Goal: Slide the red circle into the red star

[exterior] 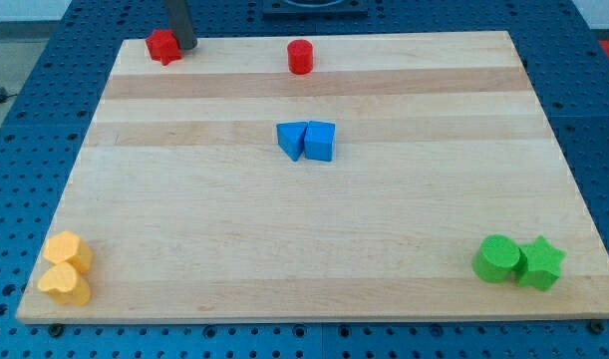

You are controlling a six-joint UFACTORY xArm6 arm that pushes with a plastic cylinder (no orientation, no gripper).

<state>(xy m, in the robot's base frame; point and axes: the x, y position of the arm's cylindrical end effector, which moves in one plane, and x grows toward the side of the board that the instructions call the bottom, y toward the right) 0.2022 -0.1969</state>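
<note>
two yellow blocks (66,268) are parked touching at the near left corner, well out of the way. at the far left the red star (162,46) is seen by the board's edge, and my tip (185,46) is planted just to its right, touching or nearly so. no jaws here, it's a plain rod, so nothing is clamped. the red circle (300,57) is sat further right along the far edge, well apart from the star. probably the tip needs bringing round to the circle's right side. two blue blocks (307,141) are huddled mid-board, and a green circle (496,259) and green star (540,264) are paired near right.
</note>
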